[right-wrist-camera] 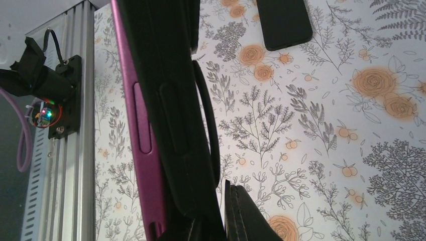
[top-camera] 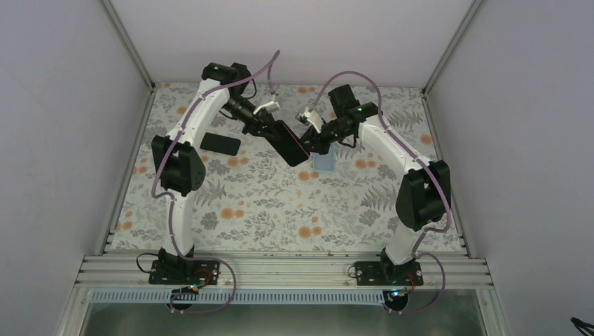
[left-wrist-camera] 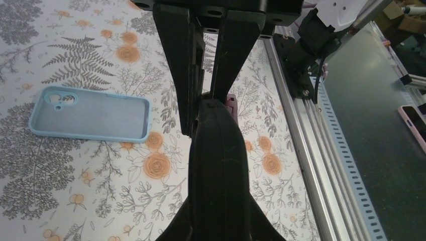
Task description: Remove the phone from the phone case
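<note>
Now | one slim black rectangular phone [top-camera: 291,148] aloft, pinched in left tool [top-camera: 274,131] | right tool [top-camera: 313,145] at its end, grip unclear | one light-blue soft case [left-wrist-camera: 90,113] empty on desk [top-camera: 280,210] | second black phone [top-camera: 220,144] lying there.

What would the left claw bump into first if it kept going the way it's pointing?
Probably the right gripper, sitting just past the far end of the phone that the left gripper holds. Depth is unclear; otherwise the table.

Your left arm [top-camera: 198,112] and right arm [top-camera: 389,144] are white tubes with black joints; mauve cables [top-camera: 354,72] loop above the rail [top-camera: 280,269].
</note>
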